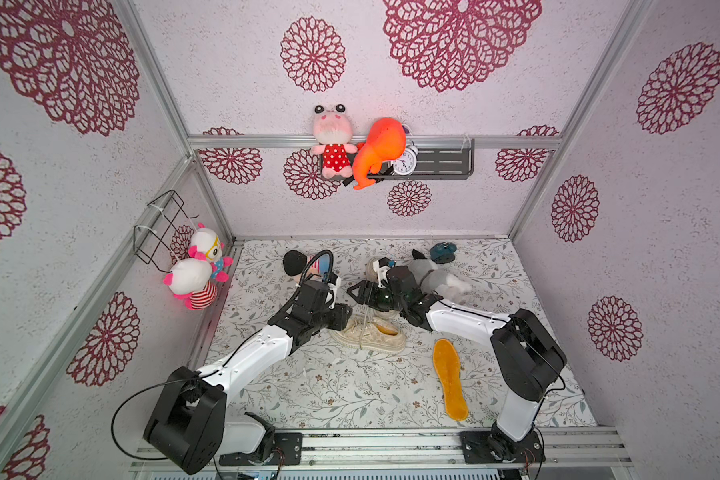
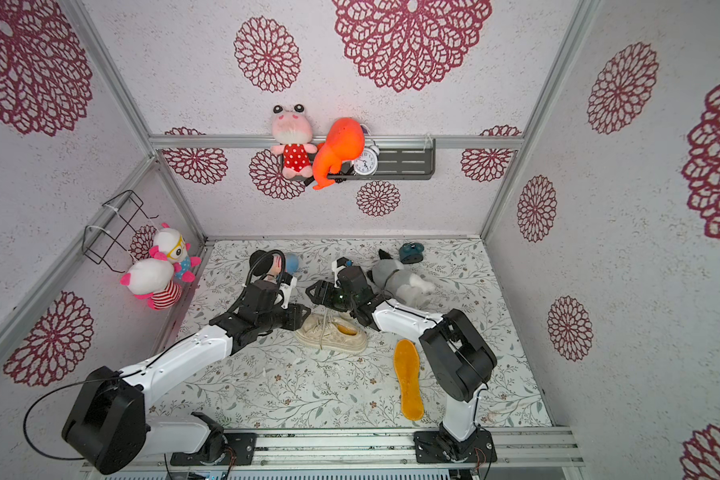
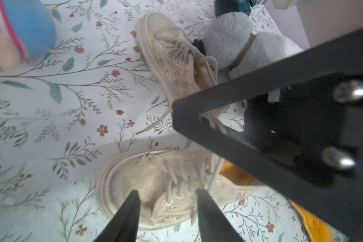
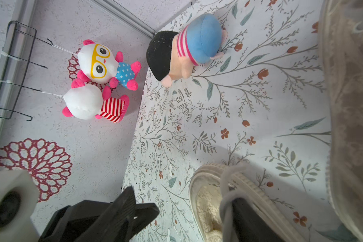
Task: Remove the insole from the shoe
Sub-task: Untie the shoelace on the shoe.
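Observation:
A beige lace-up shoe (image 1: pixel 368 334) stands upright mid-table, seen in both top views. An orange insole (image 1: pixel 386 329) shows in its opening, still inside it. A second orange insole (image 1: pixel 449 378) lies flat on the table to the shoe's right. My left gripper (image 3: pixel 168 192) hovers open over the shoe's toe and lower eyelets, its fingers astride them. My right gripper (image 4: pixel 184 201) is open just behind the shoe's toe, with a shoelace (image 4: pixel 226 201) looped over one finger. In the left wrist view the right gripper's fingers (image 3: pixel 218 100) hide part of the other shoe.
A second beige shoe (image 3: pixel 172 56) lies behind, against a grey plush dog (image 1: pixel 437 278). A doll in blue and pink stripes (image 4: pixel 189 46) sits at the back left and a teal object (image 1: pixel 443 251) at the back right. Plush toys (image 1: pixel 196 270) hang on the left wall.

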Robot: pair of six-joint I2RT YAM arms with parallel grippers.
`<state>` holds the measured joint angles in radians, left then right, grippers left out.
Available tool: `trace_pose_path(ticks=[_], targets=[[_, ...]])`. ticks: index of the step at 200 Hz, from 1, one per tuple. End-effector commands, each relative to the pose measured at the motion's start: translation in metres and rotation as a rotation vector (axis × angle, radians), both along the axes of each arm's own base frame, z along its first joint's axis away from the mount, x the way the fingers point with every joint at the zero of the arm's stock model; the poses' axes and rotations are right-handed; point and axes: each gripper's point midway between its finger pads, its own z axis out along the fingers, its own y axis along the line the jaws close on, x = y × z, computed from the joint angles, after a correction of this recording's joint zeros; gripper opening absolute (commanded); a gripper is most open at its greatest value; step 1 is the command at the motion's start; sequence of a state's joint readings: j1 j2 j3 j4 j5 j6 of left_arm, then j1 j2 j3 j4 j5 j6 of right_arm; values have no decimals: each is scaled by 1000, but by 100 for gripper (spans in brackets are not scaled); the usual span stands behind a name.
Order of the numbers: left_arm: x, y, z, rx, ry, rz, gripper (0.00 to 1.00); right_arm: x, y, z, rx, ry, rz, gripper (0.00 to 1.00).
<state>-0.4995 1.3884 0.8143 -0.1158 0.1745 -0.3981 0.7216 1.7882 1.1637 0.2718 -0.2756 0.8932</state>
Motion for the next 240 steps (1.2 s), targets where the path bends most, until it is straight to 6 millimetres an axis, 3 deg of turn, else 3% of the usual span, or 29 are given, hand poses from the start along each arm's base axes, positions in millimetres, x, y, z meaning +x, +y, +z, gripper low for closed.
trace_pose_path(ticks=[1, 37, 80, 121, 171, 214, 240], targets=[[7, -28, 14, -167, -36, -64, 39, -6, 0, 48, 86, -76, 12, 70], [9, -47, 13, -269, -23, -112, 37, -6, -1, 50, 83, -78, 5, 70], [16, -54, 2, -276, 0, -125, 34, -7, -1, 54, 86, -85, 4, 70], [20, -59, -9, -282, 27, -132, 23, -8, 0, 55, 84, -87, 0, 70], [24, -66, -4, -315, 15, -147, 16, -9, 3, 52, 82, -82, -2, 70], [22, -65, -4, -322, 6, -145, 0, -5, 1, 52, 80, -84, -28, 71], [19, -61, -4, -322, -2, -138, 0, 1, -1, 54, 86, -87, -59, 71]])
